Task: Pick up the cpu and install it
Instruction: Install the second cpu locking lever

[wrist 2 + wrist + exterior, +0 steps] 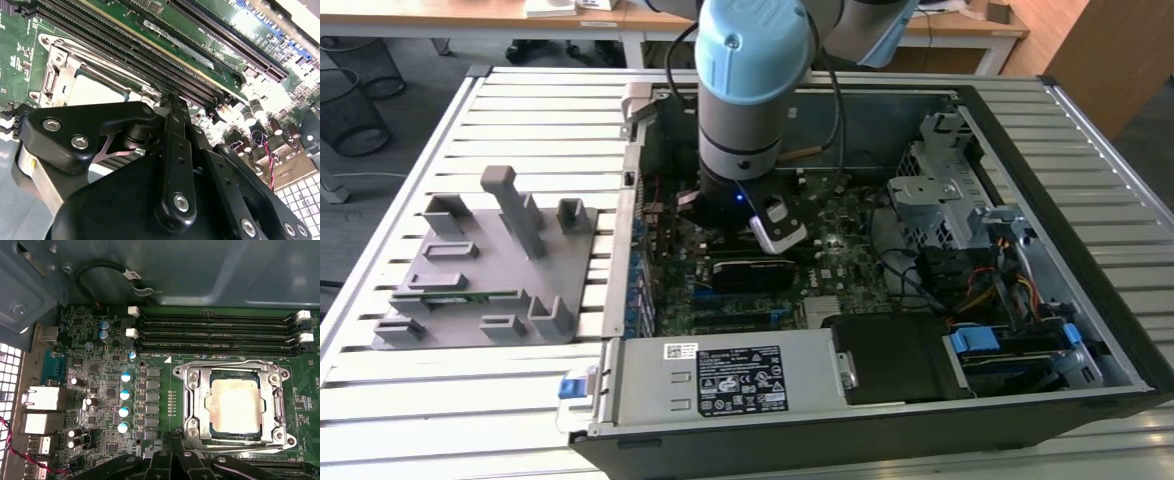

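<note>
Pincer [172, 107] hangs low over the motherboard [100, 385] inside the open computer case [1067, 200]; its fingers are pressed together. Just beyond its tip, the cpu [235, 407] lies seated in the metal-framed socket [192, 405], apart from the pincer.

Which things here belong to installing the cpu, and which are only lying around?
Belong to the job:
- the cpu, lying in the socket frame
- the end effector, just beside the socket
- the motherboard

Just lying about:
- the grey parts holder on the table, at the exterior view's left
- the memory slots
- the power supply
- the drive cage
</note>
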{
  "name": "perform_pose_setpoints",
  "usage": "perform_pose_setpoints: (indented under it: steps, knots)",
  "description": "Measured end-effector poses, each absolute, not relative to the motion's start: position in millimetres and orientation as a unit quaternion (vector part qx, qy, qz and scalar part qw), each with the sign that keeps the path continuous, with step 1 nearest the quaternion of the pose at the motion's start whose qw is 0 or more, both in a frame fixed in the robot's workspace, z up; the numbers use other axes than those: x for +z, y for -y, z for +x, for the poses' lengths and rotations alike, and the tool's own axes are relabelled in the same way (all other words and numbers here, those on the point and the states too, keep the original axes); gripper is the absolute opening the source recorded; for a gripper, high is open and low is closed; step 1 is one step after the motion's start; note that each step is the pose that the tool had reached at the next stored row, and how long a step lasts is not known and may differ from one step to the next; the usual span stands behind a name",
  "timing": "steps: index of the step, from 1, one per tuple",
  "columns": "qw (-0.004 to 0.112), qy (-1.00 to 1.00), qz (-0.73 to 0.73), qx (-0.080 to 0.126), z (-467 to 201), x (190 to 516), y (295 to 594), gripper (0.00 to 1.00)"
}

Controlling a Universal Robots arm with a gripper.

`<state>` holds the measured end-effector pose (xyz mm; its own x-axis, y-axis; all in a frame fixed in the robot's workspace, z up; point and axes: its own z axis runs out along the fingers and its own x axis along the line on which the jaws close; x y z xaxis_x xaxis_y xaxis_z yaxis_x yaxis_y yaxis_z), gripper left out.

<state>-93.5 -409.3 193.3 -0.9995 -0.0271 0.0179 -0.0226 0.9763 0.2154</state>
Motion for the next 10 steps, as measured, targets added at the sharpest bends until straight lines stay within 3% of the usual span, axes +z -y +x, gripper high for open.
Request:
perform_pose_setpoints:
  steps: [10]
  knots:
    - [0.01,0.994,0.013,-0.108,-94.6,199.7,408.9,0.11]
